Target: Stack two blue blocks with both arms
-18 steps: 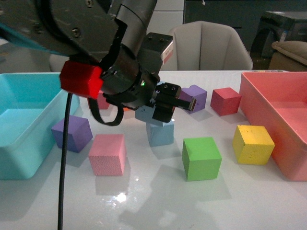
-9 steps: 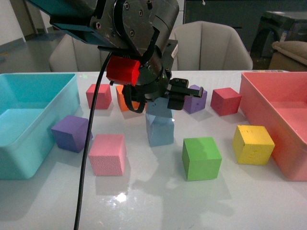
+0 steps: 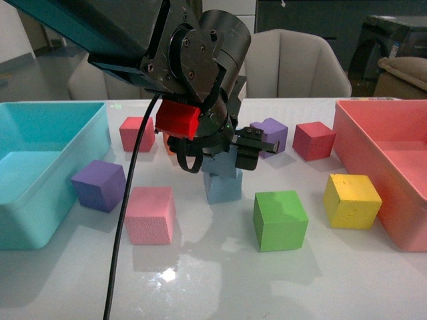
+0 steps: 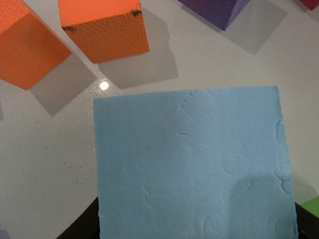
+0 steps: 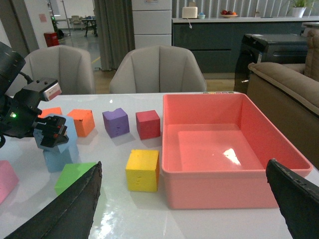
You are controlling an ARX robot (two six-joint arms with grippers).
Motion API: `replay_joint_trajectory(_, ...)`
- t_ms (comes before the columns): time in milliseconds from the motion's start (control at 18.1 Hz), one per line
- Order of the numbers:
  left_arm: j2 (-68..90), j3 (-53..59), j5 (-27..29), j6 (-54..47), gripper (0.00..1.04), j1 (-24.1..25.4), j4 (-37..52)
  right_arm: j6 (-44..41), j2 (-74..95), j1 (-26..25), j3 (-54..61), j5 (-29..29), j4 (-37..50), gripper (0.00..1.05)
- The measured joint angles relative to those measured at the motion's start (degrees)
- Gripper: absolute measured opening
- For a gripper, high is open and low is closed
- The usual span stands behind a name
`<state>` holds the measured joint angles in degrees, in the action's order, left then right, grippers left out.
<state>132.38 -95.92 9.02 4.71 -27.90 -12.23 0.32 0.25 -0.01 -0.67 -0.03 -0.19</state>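
Front view: left gripper releases upper blue block, askew atop lower blue block, at 10 o'clock from green block. Right gripper spread, empty. Hazard: askew block may slip on release.

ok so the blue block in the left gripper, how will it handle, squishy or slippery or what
Likely soft and light: the upper blue block shows dents and creases like foam. Its grainy face should grip, not slip. Flat sides mean no rolling, but off-centre on the lower blue block it might tip.
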Motion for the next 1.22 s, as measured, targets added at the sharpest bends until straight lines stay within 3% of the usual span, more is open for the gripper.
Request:
replay_joint_trajectory(166,0.37,-0.17,0.0,-0.04,0.95,-0.48,0.35,0.0,0.0,0.0,0.0,0.0,0.0,0.98)
replay_joint_trajectory(222,0.39,-0.26,0.02,-0.15,1.0,-0.52,0.66,0.0,0.0,0.0,0.0,0.02,0.0,0.98)
replay_joint_trajectory(720,-2.47,0.37,1.07,-0.2,0.98,-0.79,3.85,0.0,0.0,0.0,0.0,0.0,0.0,0.98)
replay_joint_trajectory(1218,-18.88,11.91,1.05,0.04,0.98,-1.75,13.44,0.0,0.0,0.0,0.0,0.0,0.0,0.98)
